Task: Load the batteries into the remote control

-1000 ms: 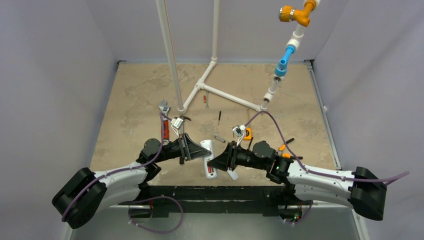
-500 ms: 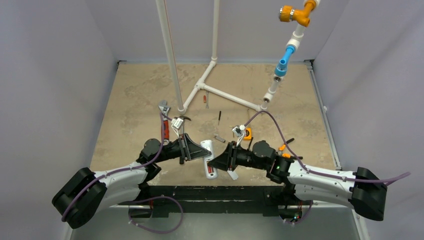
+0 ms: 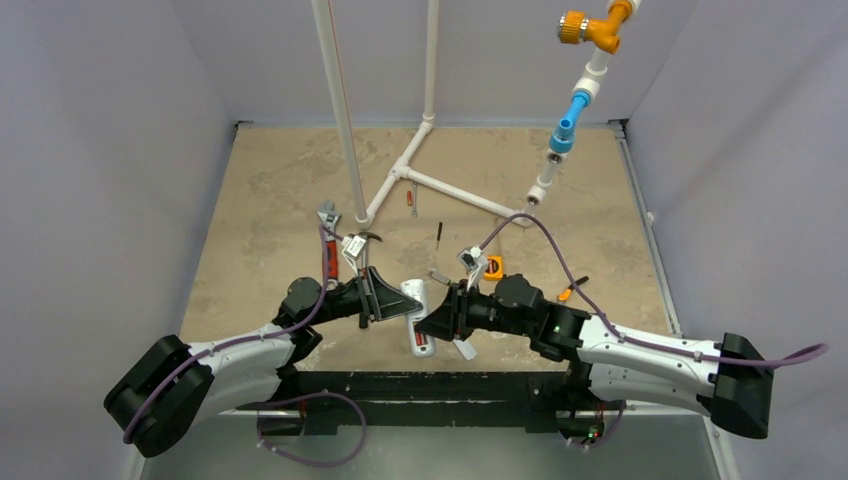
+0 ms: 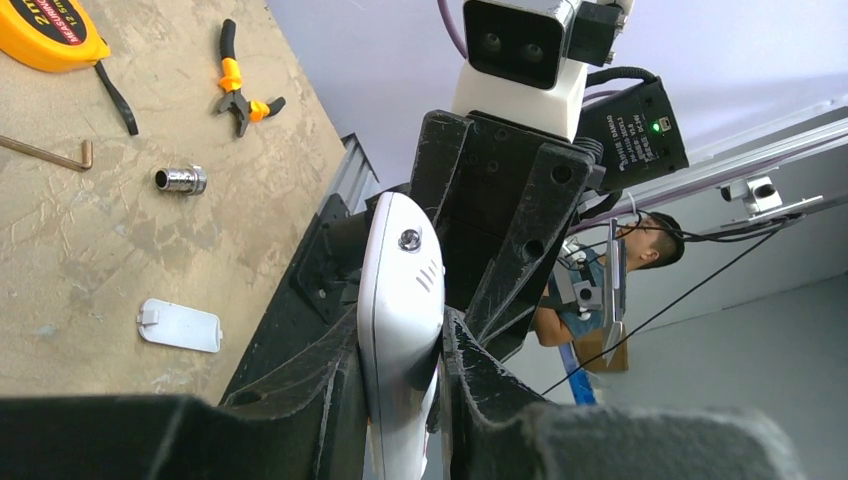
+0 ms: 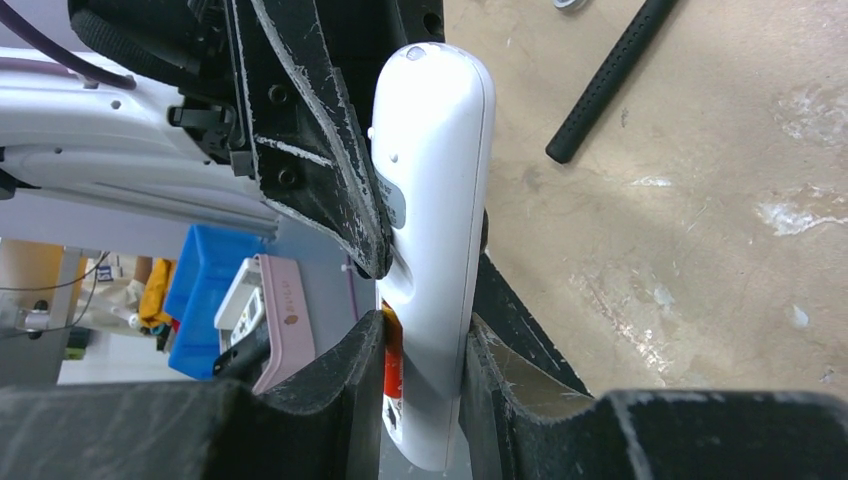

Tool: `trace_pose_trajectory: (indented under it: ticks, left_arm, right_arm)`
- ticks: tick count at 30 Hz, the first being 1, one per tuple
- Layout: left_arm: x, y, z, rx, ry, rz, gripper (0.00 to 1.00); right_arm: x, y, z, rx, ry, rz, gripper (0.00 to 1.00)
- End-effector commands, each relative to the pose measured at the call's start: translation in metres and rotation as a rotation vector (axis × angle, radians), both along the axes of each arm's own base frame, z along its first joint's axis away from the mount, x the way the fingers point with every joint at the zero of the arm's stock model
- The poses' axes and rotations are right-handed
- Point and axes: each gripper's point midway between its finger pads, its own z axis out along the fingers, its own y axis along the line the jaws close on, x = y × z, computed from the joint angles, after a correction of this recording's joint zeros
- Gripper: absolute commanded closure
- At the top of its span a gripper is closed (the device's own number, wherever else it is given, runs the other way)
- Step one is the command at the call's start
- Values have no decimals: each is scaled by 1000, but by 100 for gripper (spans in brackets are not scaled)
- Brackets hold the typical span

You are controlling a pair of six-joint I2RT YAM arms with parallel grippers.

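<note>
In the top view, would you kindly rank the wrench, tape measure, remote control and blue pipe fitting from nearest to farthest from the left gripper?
1. remote control, clamped in the left gripper.
2. wrench, just behind, to its left.
3. tape measure, across to the right.
4. blue pipe fitting, far back right.

Rear overhead camera looks down; close wrist cameras, seemingly opposed, share the remote control (image 5: 435, 200).
</note>
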Motion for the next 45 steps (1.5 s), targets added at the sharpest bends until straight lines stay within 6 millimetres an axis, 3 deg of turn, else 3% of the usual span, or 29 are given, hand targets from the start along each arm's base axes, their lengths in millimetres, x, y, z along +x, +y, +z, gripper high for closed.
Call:
trace_pose_trajectory:
  ticks: [1, 7, 14, 18, 22, 25, 29, 32, 34, 38, 45]
  left_arm:
    - [2, -2, 20, -52, -51, 3, 100]
    - [2, -2, 19, -49, -48, 2, 100]
    - [3, -3, 20, -47, -50, -2, 100]
    - [3, -4, 19, -42, -45, -1, 100]
    - [4, -4, 19, -42, -42, -1, 100]
    - [3, -3, 26, -53, -59, -5, 100]
    - [0, 2, 26, 0, -64, 16, 100]
    - [2, 14, 21, 104, -50, 85, 100]
    - [4, 28, 21, 172, -64, 157, 100]
    - [11, 57, 21, 165, -16, 264, 100]
    - [8, 77, -3, 212, 60, 300, 100]
  right_arm:
    - [12, -8, -20, -136, -57, -50, 90]
    - [14, -11, -16, -141, -92, -60, 88]
    - [13, -12, 14, -60, -170, -47, 51]
    - [9, -10, 35, 6, -207, -25, 40]
    - [12, -16, 65, 46, -265, -47, 36]
    - [40, -39, 78, -23, -328, -223, 35]
    - [90, -84, 64, -320, -347, -480, 38]
    - [118, -92, 52, -497, -324, -497, 38]
    - [133, -79, 47, -535, -325, -452, 37]
    - [171, -50, 17, -625, -280, -380, 35]
    - [236, 8, -23, -644, -209, -380, 35]
